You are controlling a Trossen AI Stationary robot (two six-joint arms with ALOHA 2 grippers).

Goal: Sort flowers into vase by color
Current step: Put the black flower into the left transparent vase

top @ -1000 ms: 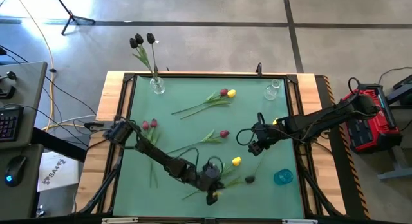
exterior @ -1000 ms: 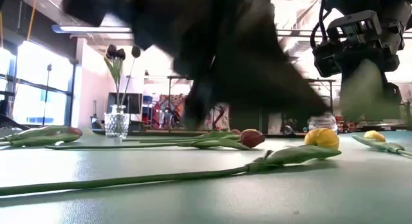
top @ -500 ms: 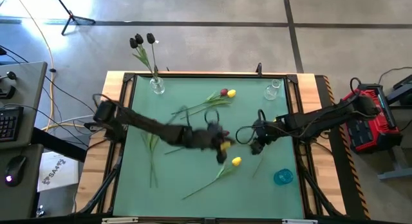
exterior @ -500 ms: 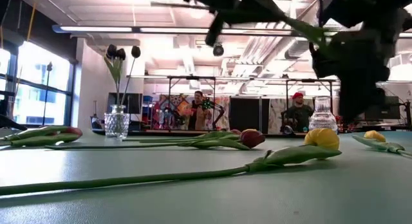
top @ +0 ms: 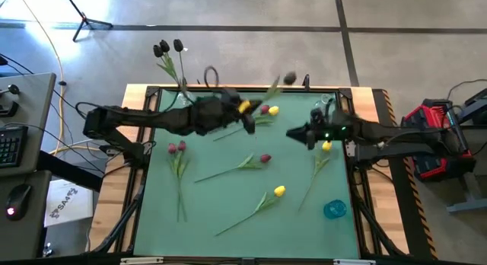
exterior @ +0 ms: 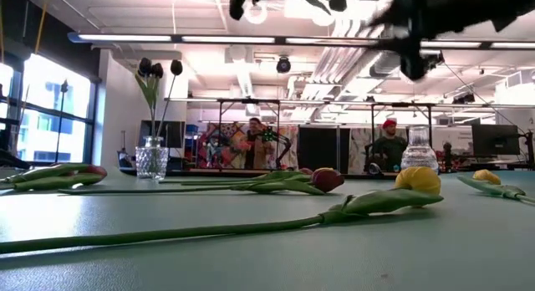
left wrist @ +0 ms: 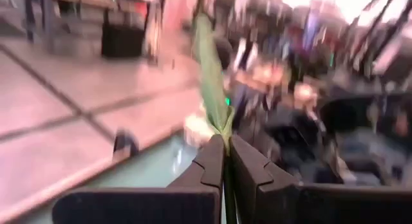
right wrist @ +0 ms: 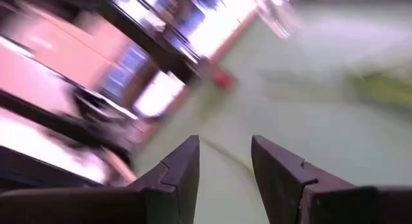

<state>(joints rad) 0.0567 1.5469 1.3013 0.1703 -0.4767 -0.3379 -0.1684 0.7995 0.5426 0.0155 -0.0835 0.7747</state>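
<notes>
My left gripper is raised over the table's far middle, shut on a black-headed tulip. Its head reaches past the far edge. A clear vase at the far left corner holds three black tulips. Another clear vase stands at the far right. Red tulips, yellow tulips and a red and yellow pair lie flat on the mat. My right gripper is open, beside the right yellow tulip and touching nothing. My left gripper pinches the black tulip's green stem between its two fingers. The flower is lifted clear of the table. A long leaf and the stem run on past the fingertips, slanting toward the table's far right.
A blue vase stands near the right near corner. Wooden rails frame the green mat. Bare mat lies at the near middle and the near left. People show in the room behind, in the low view.
My left gripper has swung from the near edge up and across to the far middle, carrying the black tulip clear off the mat. My right gripper has moved toward the far edge, away from the yellow tulip's stem.
</notes>
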